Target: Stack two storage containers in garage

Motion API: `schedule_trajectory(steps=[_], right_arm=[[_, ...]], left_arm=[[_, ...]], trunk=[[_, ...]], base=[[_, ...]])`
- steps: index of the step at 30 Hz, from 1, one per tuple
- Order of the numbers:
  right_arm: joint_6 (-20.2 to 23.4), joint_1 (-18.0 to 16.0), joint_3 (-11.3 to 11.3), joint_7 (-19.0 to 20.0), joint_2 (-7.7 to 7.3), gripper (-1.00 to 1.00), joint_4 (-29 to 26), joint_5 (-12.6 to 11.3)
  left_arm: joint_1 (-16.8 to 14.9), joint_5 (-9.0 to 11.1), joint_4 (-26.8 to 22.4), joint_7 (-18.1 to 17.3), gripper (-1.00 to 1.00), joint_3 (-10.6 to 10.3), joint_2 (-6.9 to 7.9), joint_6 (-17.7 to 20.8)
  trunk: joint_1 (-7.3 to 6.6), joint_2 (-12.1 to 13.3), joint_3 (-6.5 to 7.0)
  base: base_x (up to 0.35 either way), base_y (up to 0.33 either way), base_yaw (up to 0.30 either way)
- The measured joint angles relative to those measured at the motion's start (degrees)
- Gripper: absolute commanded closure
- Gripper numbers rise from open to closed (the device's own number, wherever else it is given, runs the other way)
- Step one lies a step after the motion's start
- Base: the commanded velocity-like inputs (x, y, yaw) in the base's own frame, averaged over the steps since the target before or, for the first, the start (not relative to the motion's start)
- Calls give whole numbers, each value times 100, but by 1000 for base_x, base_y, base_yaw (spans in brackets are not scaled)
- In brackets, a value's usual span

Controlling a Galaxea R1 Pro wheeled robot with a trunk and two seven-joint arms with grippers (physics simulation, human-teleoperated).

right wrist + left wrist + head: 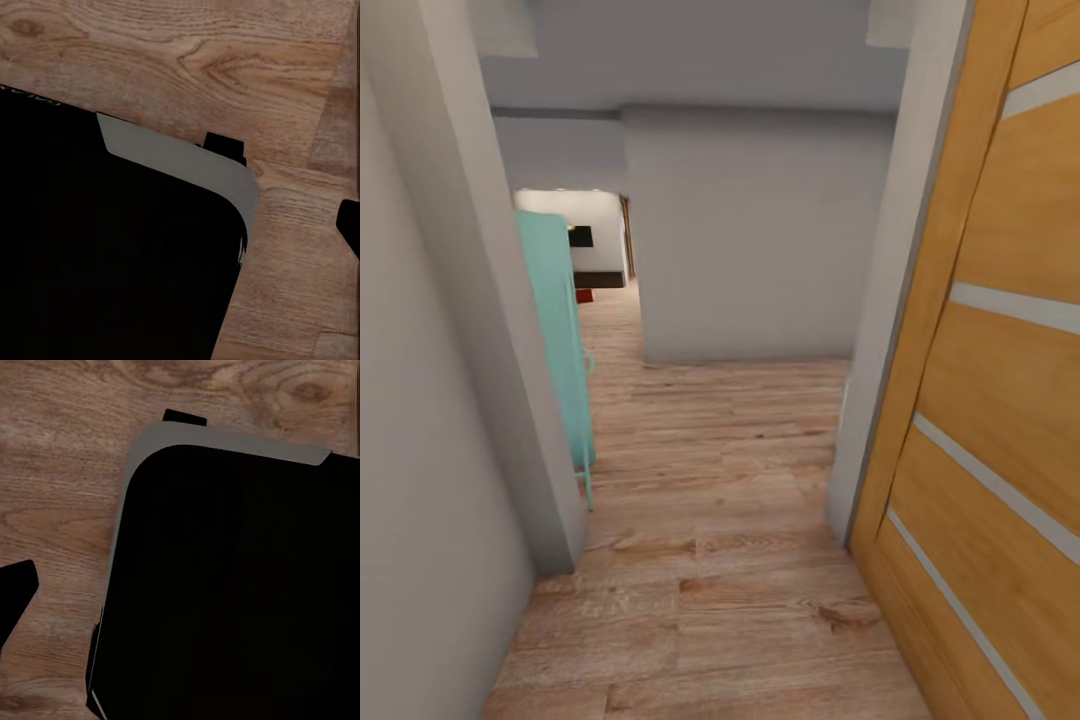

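The storage containers and the garage are out of view. I stand in a narrow hallway with a light wood plank floor (710,520). Far down the passage a bright room (595,250) opens, with a black rectangle on its wall and a small red shape (583,296) low down, too small to identify. In the left wrist view my left gripper (97,502) hangs open over the planks beside my black base (240,600), holding nothing. In the right wrist view my right gripper (289,187) is open too, next to the base (112,255), with only floor between its fingertips.
A grey wall corner (490,380) crowds the left side. A teal panel (560,340) stands behind it. An orange wooden door (990,400) with pale stripes fills the right. A grey wall block (750,240) stands ahead, and the passage runs on to its left.
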Motion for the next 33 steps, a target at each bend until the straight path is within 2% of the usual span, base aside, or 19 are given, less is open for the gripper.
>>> schedule_trajectory(steps=[18, 23, 25, 30, 33], right_arm=[[0, 0, 11, 0, 0, -100, 0, 6], [14, 0, -56, -23, 13, -100, 0, -61], [46, 0, -151, -192, 15, -100, 5, -127], [50, -1, -244, -1093, 19, -100, 14, -202], [28, -1, -257, -1308, 22, -100, 14, -210]], left_arm=[[0, 7, 15, 0, -100, 0, -6, -8], [0, 9, 16, 0, -100, 0, -8, -8], [0, 9, 18, 0, -100, 0, -9, -7], [0, 10, 17, 0, -100, 0, -9, -8], [0, 10, 17, 0, -100, 0, -9, -8]], trunk=[[0, 0, 0], [0, 0, 0], [0, 0, 0], [0, 0, 0], [0, 0, 0]], base=[[324, 0, 0], [324, 0, 0], [324, 0, 0], [324, 0, 0], [324, 0, 0]])
